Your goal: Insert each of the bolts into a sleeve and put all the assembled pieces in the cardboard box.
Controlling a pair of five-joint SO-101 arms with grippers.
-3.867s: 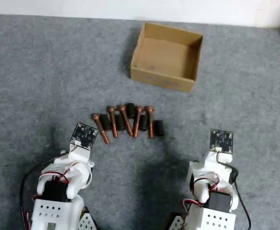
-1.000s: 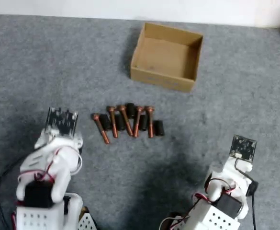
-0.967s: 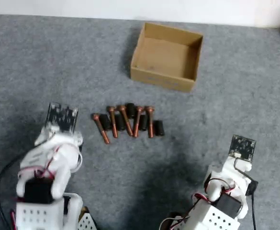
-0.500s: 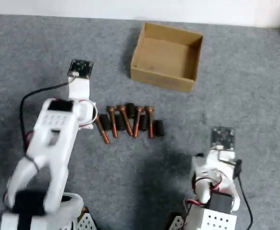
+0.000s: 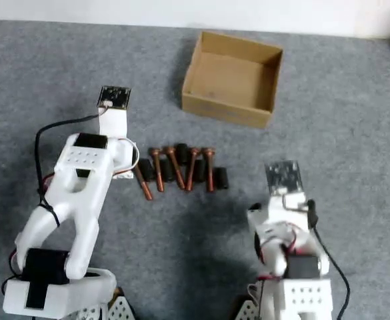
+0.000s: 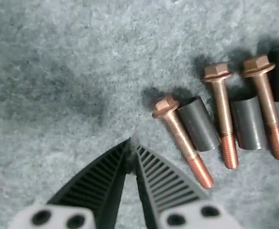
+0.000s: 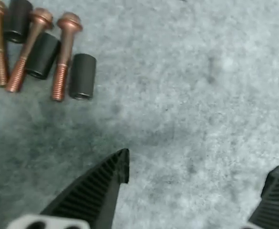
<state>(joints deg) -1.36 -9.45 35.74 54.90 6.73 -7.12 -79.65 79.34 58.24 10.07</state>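
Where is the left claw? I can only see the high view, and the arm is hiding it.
Observer: The left claw is shut, tips together, over bare grey mat. It is beside the end bolt and not touching it.
Operator: Is that bolt inside a sleeve yet?
Observer: No. The sleeve lies against its shaft, just below the head, with the bolt outside it.
Operator: What about the right claw?
Observer: The right claw is wide open and empty, over bare mat, well apart from the end sleeve.
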